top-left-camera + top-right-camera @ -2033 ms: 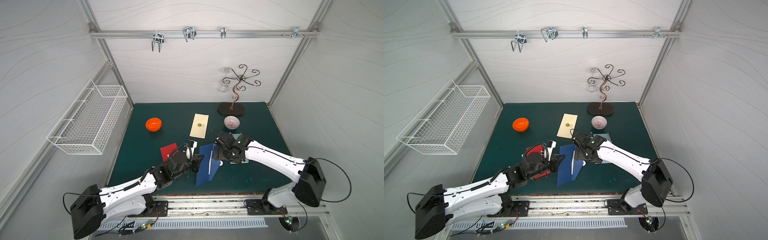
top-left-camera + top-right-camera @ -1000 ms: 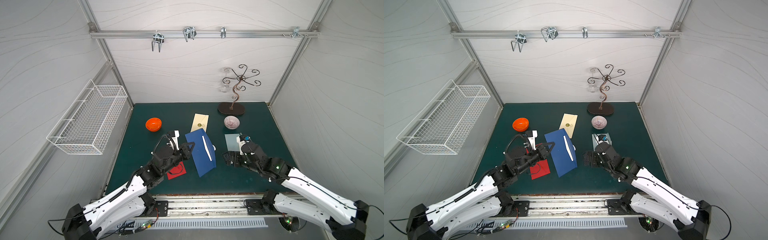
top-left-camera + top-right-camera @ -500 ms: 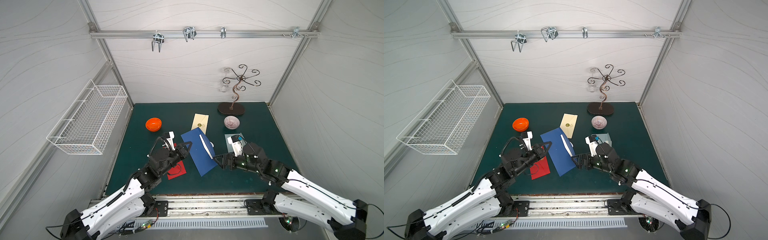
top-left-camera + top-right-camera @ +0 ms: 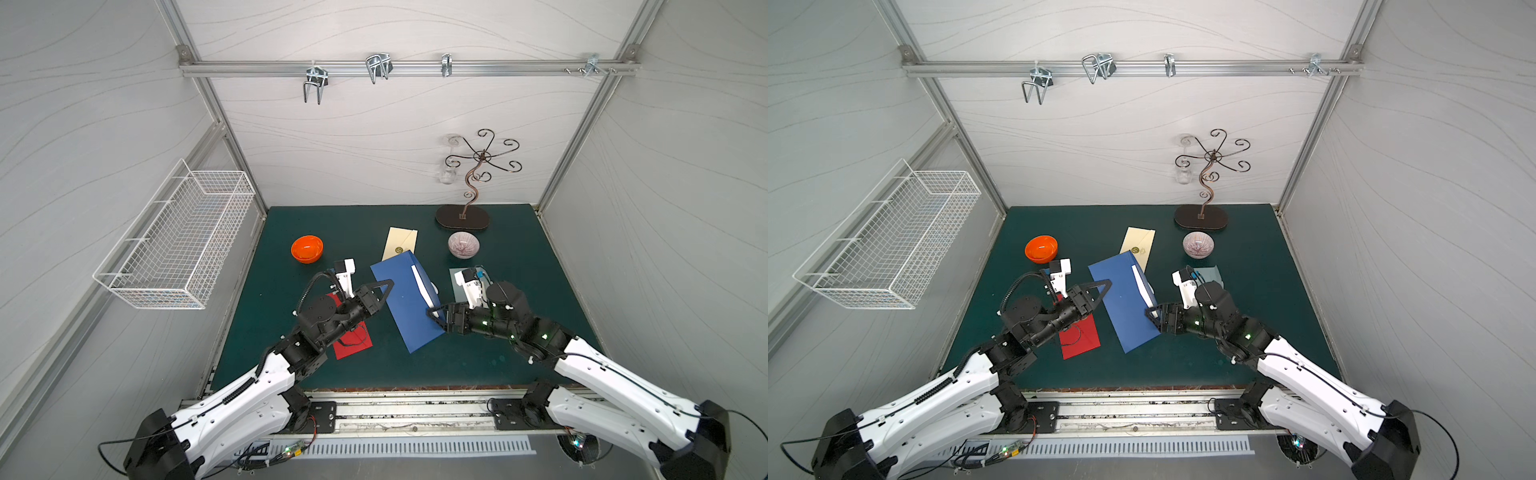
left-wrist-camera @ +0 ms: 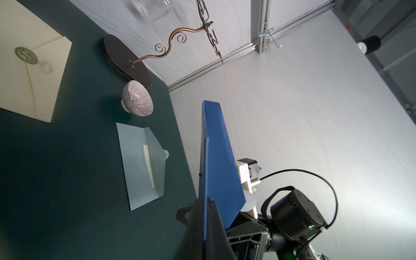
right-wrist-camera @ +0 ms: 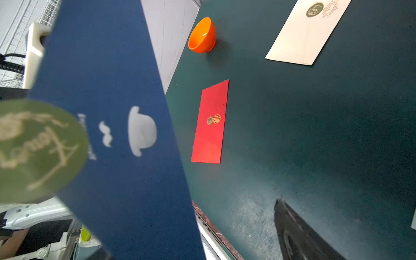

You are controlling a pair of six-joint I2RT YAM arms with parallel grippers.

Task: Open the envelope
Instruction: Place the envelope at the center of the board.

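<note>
A dark blue envelope hangs tilted above the green mat in both top views, a white strip showing on its upper face. My left gripper is shut on its left edge. In the left wrist view the blue envelope stands edge-on between the jaws. My right gripper is open at the envelope's right edge. The right wrist view shows the blue envelope with a blurred green round seal, and one of the fingers stands well apart from it.
On the mat lie a red envelope, a cream envelope and a pale blue envelope. An orange bowl, a striped bowl and a metal stand sit further back. A wire basket hangs on the left wall.
My right gripper has moved left up to the envelope's right edge and its jaws have narrowed a little. The left gripper has kept the envelope and tilted it slightly.
</note>
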